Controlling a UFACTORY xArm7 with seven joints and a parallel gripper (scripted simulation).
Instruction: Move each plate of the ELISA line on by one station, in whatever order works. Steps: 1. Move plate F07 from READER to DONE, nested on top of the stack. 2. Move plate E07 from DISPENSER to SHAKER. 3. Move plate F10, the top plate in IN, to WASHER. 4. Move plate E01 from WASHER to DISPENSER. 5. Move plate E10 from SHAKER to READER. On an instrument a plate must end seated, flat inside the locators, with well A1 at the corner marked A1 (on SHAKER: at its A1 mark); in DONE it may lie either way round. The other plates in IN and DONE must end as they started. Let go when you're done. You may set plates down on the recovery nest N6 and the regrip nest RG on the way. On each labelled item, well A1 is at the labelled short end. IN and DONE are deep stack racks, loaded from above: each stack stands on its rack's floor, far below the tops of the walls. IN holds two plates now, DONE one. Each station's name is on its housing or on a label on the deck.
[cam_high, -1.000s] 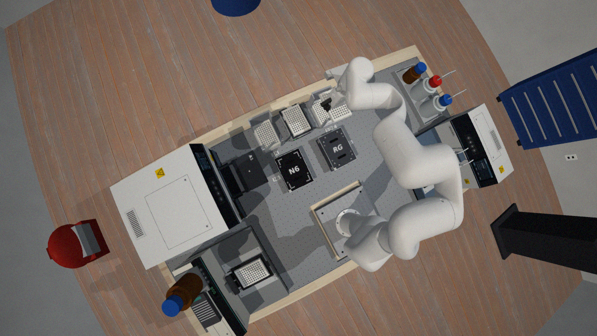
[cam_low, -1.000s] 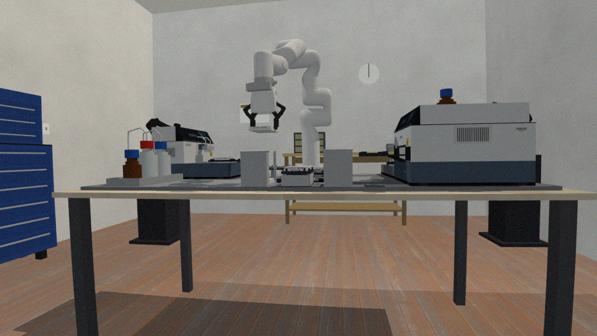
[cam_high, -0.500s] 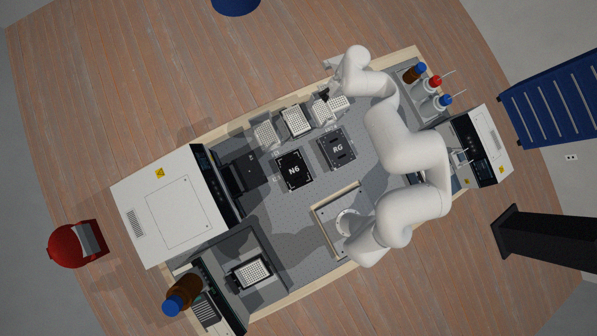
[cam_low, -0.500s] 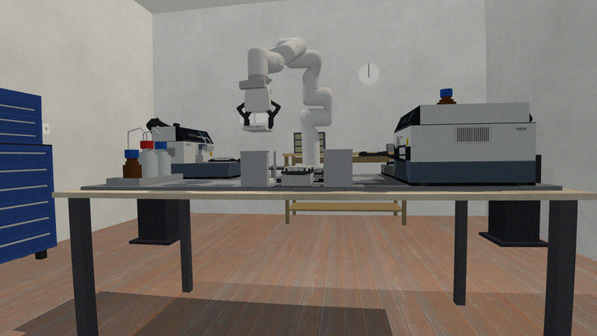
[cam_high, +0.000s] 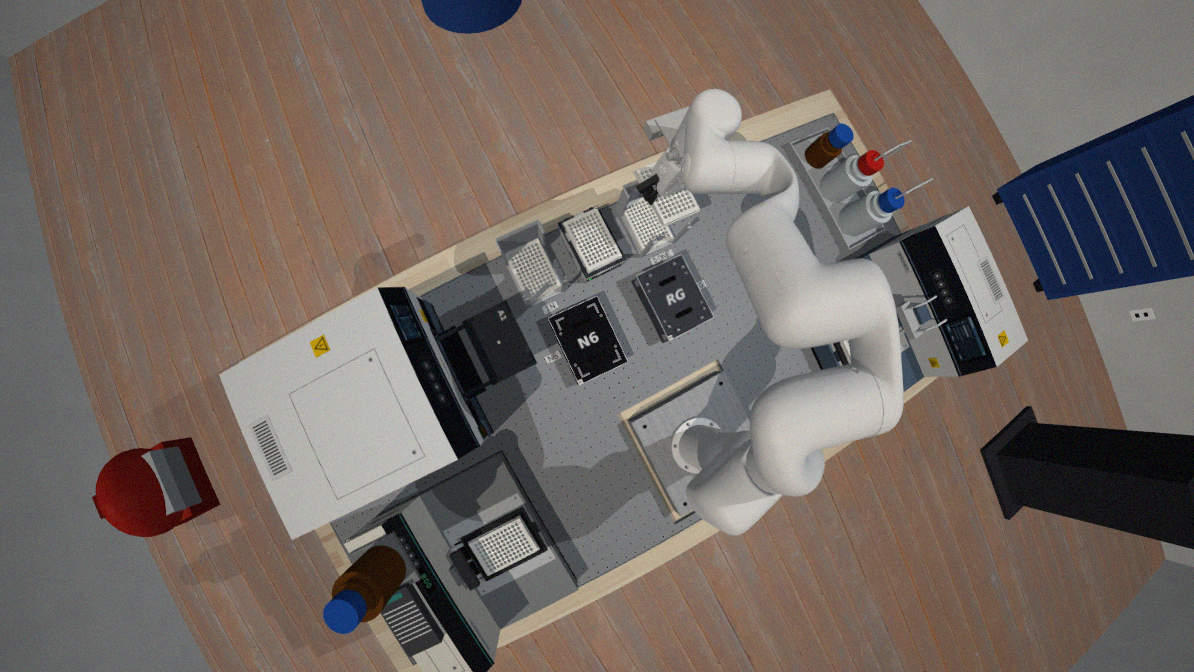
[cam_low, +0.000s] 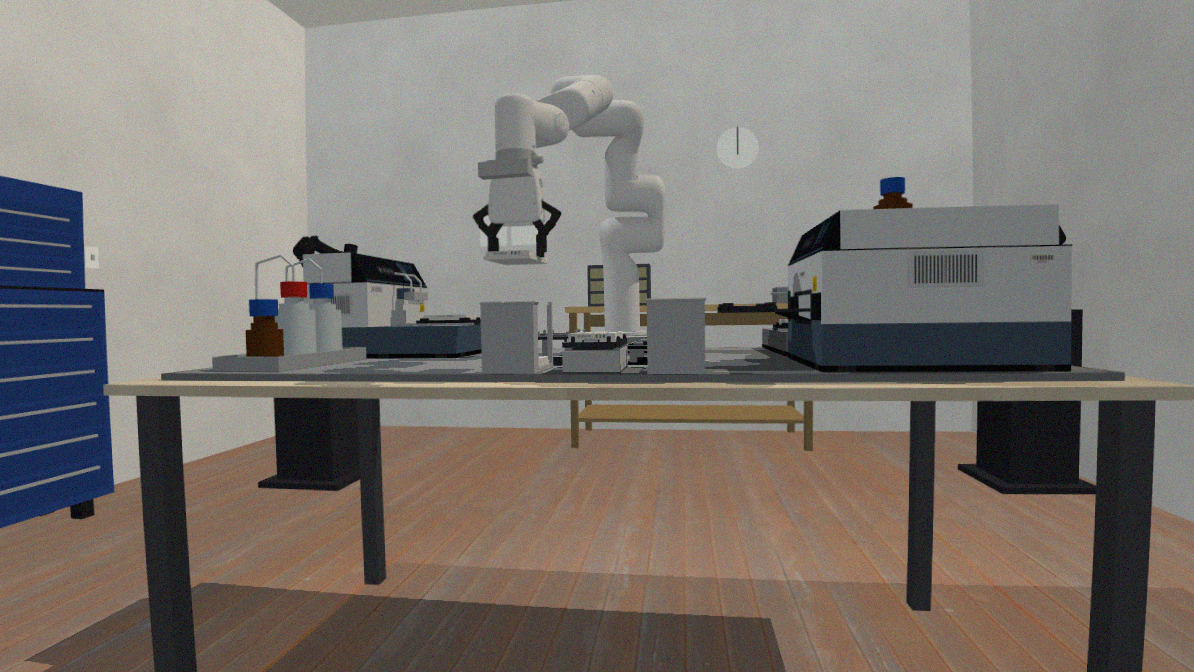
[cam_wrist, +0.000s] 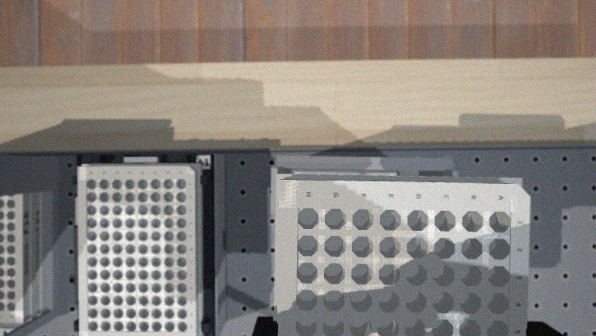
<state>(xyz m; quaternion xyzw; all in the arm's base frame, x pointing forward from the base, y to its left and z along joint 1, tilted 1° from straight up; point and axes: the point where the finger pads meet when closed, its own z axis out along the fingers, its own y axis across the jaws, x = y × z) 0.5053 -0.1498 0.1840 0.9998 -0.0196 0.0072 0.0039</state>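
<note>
My gripper (cam_high: 650, 197) (cam_low: 515, 241) is shut on a white well plate (cam_high: 676, 204) (cam_low: 513, 255) (cam_wrist: 400, 250), gripping its long sides. I cannot read its label. It hangs level, high above the grey DONE rack (cam_high: 628, 198) (cam_low: 509, 336) (cam_wrist: 350, 164). One plate (cam_high: 641, 225) lies deep inside that rack. The READER's black nest (cam_high: 495, 342) is empty. A plate (cam_high: 593, 240) (cam_wrist: 135, 250) (cam_low: 594, 350) sits on the middle station between the racks. The IN rack (cam_low: 675, 335) holds plates (cam_high: 530, 267). The SHAKER holds a plate (cam_high: 503, 544). The arm hides the WASHER.
The nests N6 (cam_high: 587, 339) and RG (cam_high: 675, 297) are bare. Reagent bottles (cam_high: 868, 162) (cam_low: 292, 321) stand in a tray near the DONE rack. The large white READER housing (cam_high: 334, 409) (cam_low: 935, 289) fills one end of the deck.
</note>
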